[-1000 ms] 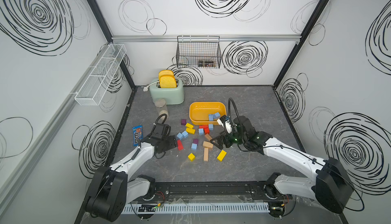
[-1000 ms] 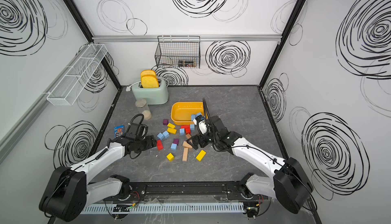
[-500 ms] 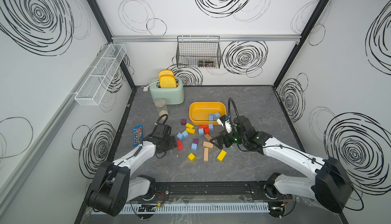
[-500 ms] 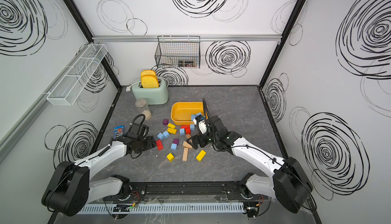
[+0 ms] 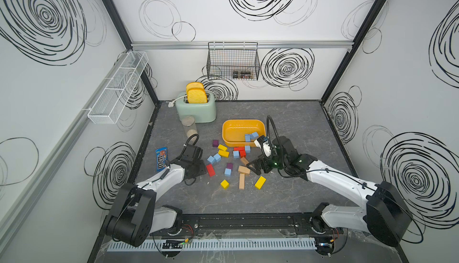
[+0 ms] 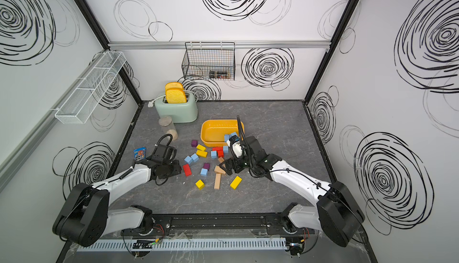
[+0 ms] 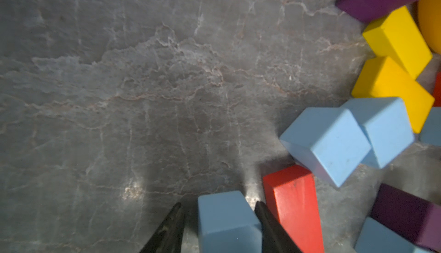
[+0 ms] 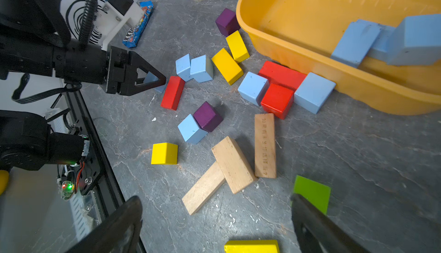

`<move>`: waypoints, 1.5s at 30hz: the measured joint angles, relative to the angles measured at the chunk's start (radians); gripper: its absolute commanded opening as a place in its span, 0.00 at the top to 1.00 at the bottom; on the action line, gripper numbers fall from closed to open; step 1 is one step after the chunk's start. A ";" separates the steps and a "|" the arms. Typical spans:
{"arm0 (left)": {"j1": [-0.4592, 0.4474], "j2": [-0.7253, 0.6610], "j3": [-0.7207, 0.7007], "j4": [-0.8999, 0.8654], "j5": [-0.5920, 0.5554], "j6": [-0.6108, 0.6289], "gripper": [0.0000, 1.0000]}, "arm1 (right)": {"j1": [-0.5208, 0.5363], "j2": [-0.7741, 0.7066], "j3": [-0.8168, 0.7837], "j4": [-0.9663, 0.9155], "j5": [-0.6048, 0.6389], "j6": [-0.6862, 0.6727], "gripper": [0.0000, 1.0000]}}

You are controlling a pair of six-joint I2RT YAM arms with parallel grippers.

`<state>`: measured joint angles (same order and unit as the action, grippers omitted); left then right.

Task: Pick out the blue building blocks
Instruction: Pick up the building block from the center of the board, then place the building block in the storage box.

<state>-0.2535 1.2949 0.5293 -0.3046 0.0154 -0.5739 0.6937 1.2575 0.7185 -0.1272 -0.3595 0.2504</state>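
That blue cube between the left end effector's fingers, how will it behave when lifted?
The blue cube looks like painted wood: probably rigid and light. Its flat faces should suit the left end effector, and it won't likely roll. The red brick close beside it might get nudged.

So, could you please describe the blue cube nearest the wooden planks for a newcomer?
Start at the yellow bin and come towards the robot, into the scattered blocks. The blue cube lies there, the only blue one touching a purple cube.
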 measured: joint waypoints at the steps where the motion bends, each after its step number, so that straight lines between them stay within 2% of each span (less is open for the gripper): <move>1: 0.000 0.003 0.000 0.004 -0.001 0.002 0.62 | -0.005 0.008 0.002 -0.003 0.002 0.003 0.02; 11: 0.000 0.008 0.000 0.023 -0.005 0.010 1.00 | -0.092 0.019 0.057 -0.045 0.011 0.007 0.02; 18: 0.000 -0.041 0.010 -0.016 -0.027 0.030 1.00 | -0.137 0.029 0.126 -0.046 0.034 -0.009 0.02; 27: -0.009 -0.159 0.138 -0.029 -0.007 0.127 1.00 | -0.186 0.147 0.261 -0.063 0.080 -0.025 0.02; 37: -0.046 -0.096 0.313 -0.037 0.032 0.217 1.00 | -0.205 0.350 0.447 -0.129 0.094 -0.034 0.02; 45: -0.060 -0.027 0.384 -0.036 0.055 0.253 1.00 | -0.206 0.546 0.618 -0.225 0.090 -0.032 0.01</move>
<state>-0.3134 1.2678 0.9134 -0.3405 0.0704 -0.3210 0.4881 1.8030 1.3369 -0.3523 -0.2695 0.2188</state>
